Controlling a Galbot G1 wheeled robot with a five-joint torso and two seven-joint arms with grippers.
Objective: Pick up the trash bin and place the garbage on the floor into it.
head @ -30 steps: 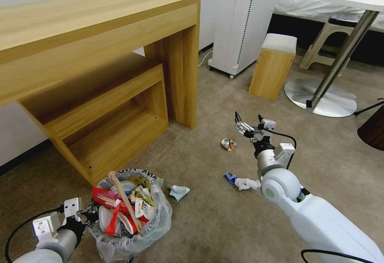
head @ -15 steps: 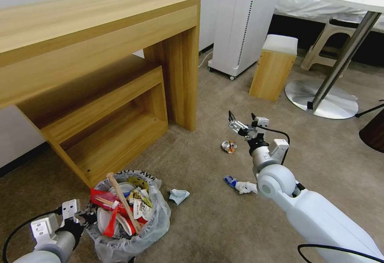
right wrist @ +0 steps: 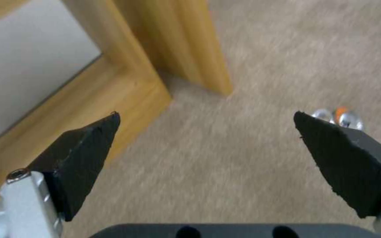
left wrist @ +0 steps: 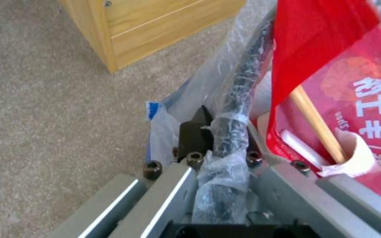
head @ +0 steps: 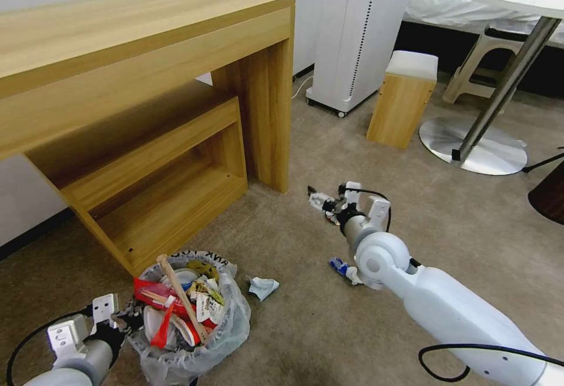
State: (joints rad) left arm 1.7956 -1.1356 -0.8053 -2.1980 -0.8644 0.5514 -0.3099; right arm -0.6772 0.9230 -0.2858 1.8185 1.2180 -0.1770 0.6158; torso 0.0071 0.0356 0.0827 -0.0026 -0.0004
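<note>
In the head view the bag-lined trash bin (head: 188, 315) sits at seven o'clock, the left gripper (left wrist: 219, 138) pinching its stiff rim through slippery plastic, while the right gripper (right wrist: 206, 155), spread wide, nears the light crushed can (right wrist: 338, 117).

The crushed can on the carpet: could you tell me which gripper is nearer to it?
The right. The right gripper, fingers open, is still high above the floor and short of the crushed can, which lies well beyond one fingertip. The left gripper is far off, clamped on the trash bin rim.

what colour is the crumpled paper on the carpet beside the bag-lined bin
Pale blue-white crumpled paper, best seen in the head view.
</note>
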